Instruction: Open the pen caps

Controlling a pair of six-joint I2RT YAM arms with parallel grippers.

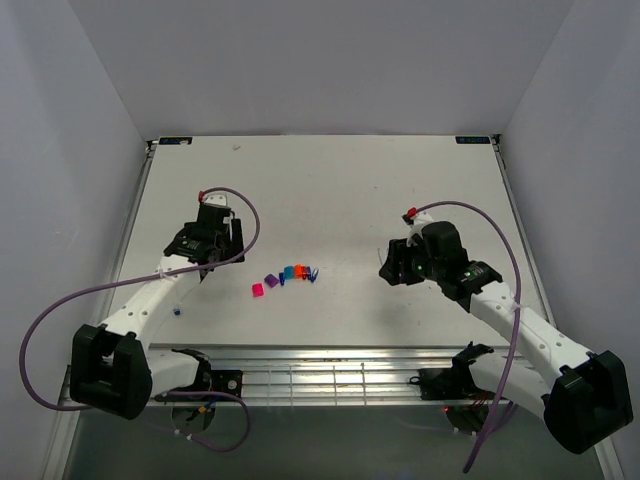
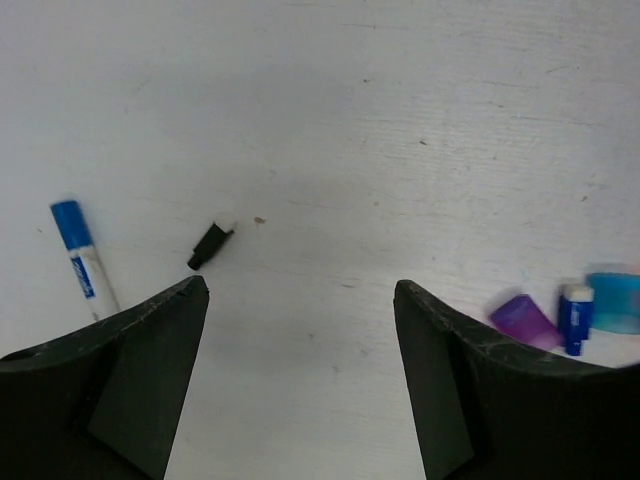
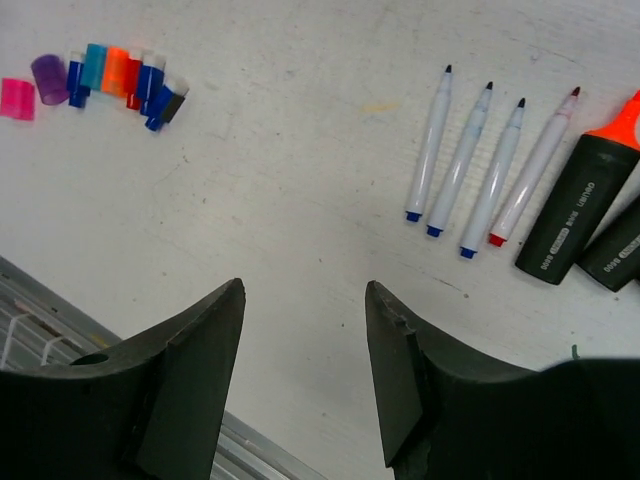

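Note:
The pen caps lie loose in a small cluster on the white table between my two arms. The right wrist view shows them as a row: a magenta cap, a purple cap, then blue, teal and orange ones. In the left wrist view a purple cap, a slim blue cap and a teal cap sit at the right edge. A white pen lies at the left, its blue cap on. My left gripper and right gripper both hover open over bare table.
Several thin white uncapped pens lie side by side, with black highlighter bodies beside them at the right. A small black piece lies near the left finger. A metal rail runs along the table's near edge.

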